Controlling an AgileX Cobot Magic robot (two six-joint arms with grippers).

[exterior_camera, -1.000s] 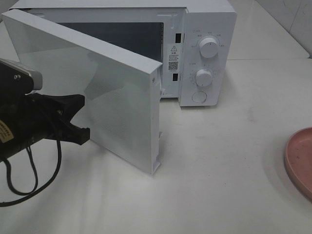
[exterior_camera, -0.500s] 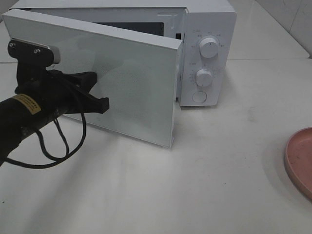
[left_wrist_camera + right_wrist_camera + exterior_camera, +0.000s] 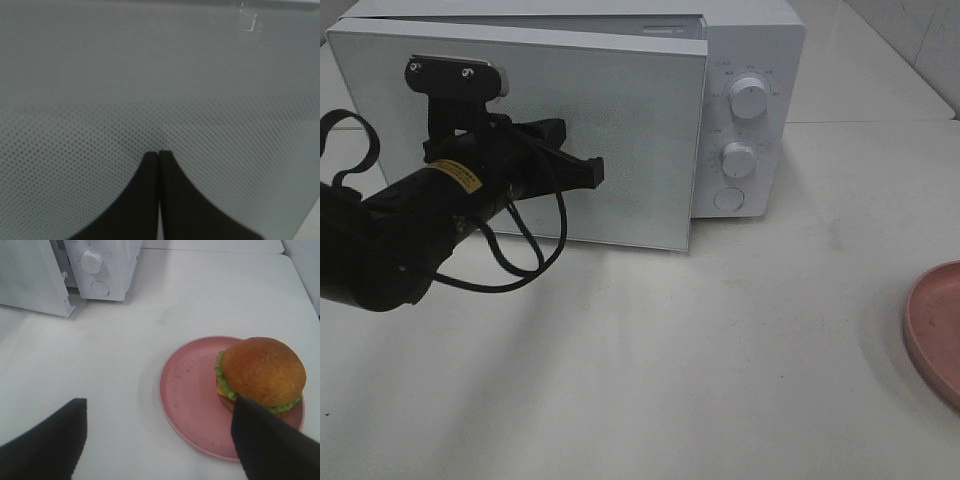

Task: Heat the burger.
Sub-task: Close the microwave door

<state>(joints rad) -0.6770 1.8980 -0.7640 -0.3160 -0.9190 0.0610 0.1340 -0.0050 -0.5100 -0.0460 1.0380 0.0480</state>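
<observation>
White microwave door (image 3: 620, 130) seemingly touched by closed left gripper (image 3: 592, 174), burger (image 3: 261, 374) on pink plate (image 3: 192, 395)

White microwave (image 3: 750, 60) at the back of a white table (image 3: 740, 380); its door (image 3: 620, 130), white with a dotted mesh window, hinged on the left, stands almost shut with a narrow gap at the right edge; control panel on the right carries two round knobs, upper knob (image 3: 750, 97) above lower knob (image 3: 738, 158), and a round button (image 3: 728, 199) beneath them; pink plate (image 3: 935, 325) sits on the table at the right edge of the high view, well apart from the microwave, partly cut off by the frame; tiled wall (image 3: 920, 40) in the back right corner.
</observation>
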